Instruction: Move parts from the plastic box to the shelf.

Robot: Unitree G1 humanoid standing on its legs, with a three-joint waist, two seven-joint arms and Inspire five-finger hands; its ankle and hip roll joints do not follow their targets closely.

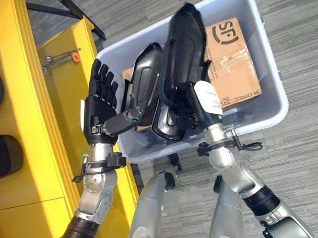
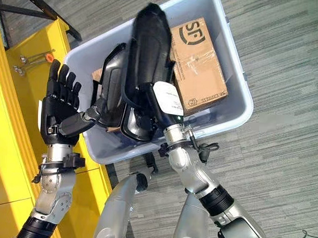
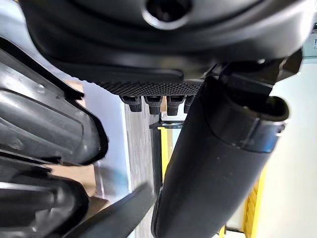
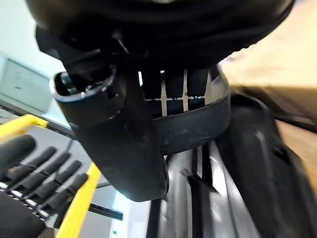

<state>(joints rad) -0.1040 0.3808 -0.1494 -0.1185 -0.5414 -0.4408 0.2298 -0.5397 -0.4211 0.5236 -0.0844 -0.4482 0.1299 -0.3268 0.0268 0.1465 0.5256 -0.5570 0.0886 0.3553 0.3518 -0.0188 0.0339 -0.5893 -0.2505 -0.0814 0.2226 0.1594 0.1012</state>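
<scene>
Right hand [image 1: 201, 102] clasps a glossy, curved black part [image 1: 183, 41]; left hand [image 1: 99, 109] spread, empty.

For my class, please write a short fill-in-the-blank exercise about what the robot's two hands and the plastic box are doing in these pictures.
1. The right hand grips a long black part and holds it over the ____ plastic box.
2. The left hand, beside the box, has its fingers ____ and holds nothing.
3. Inside the box lies a brown ____ box.
4. The shelf at the robot's left is coloured ____.

Missing words: grey; open; cardboard; yellow
</scene>
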